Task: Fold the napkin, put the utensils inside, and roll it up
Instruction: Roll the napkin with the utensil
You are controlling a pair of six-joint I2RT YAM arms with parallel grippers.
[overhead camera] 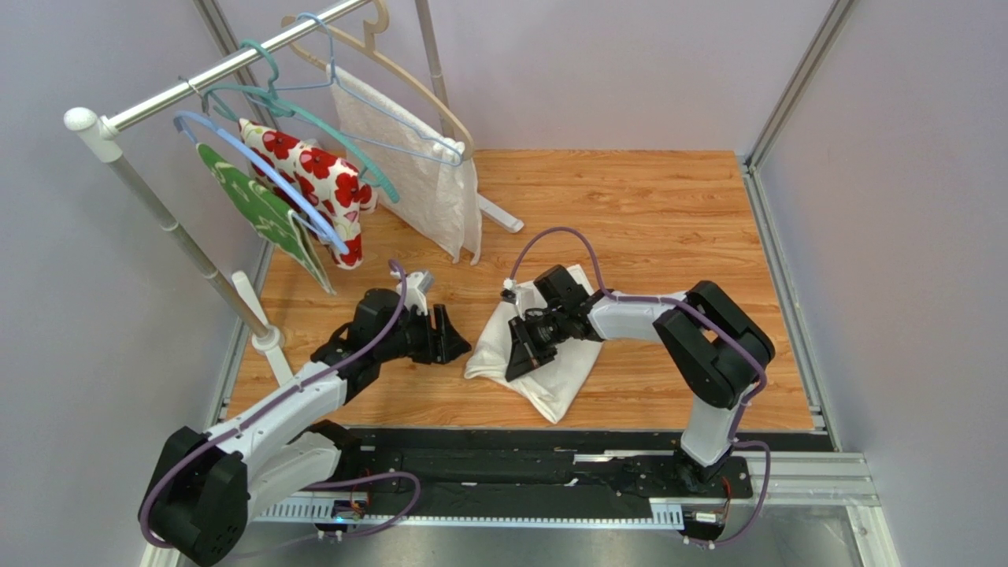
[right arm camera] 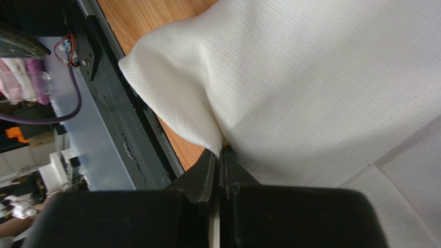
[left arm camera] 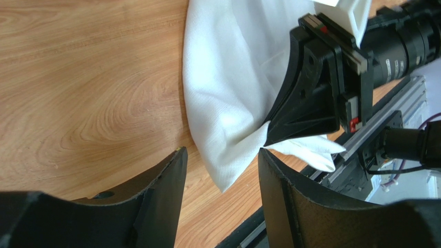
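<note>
Wood-grain bench [overhead camera: 663, 213] fills the space between pale walls, with a clothes rail [overhead camera: 213, 73] standing at its far left corner. On the near middle of the bench lies the napkin [overhead camera: 570, 369], off-white and bunched into soft folds. The right claw [overhead camera: 521, 352] is clamped together on a pinch of cloth at the napkin's left side, drawing it into a small peak. The left claw [overhead camera: 451, 336] hovers just left of the cloth, jaws apart and holding nothing.
</note>
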